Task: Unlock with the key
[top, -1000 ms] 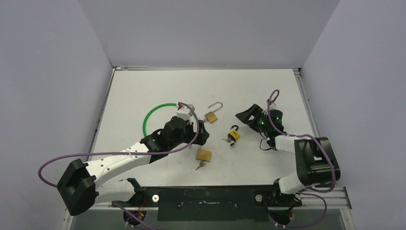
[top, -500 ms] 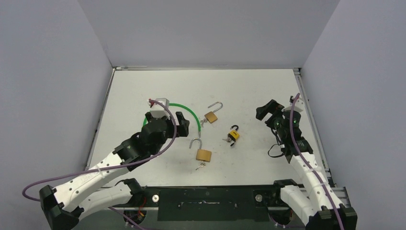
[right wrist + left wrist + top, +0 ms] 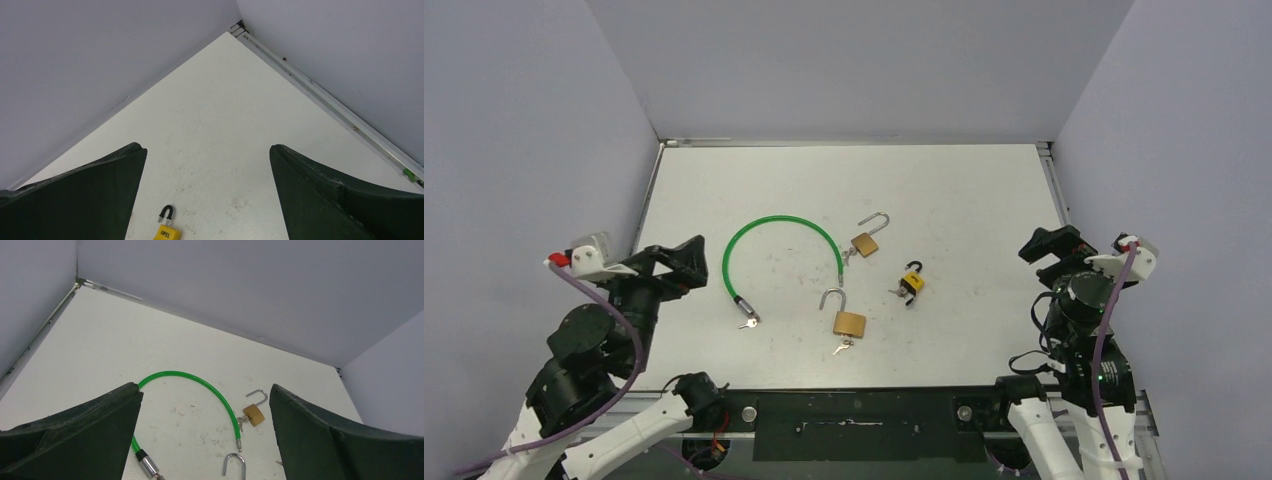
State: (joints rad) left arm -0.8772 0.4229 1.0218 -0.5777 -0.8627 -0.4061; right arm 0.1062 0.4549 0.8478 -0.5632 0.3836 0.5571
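Well, both my claws are spread wide and gripping nothing. My left claw (image 3: 686, 265) hangs over the near left edge of the desk (image 3: 964, 190), and my right claw (image 3: 1046, 255) over the near right edge (each well apart from the locks). Between them lies a green cable lock (image 3: 784, 225), left of centre, with a small key (image 3: 747, 323) at its near end. To its right is the far brass padlock (image 3: 864, 243), its shackle swung open. The near brass padlock (image 3: 849, 322) is open too, with a second key (image 3: 842, 347) just beside it. A yellow padlock (image 3: 912, 283) sits farther right.
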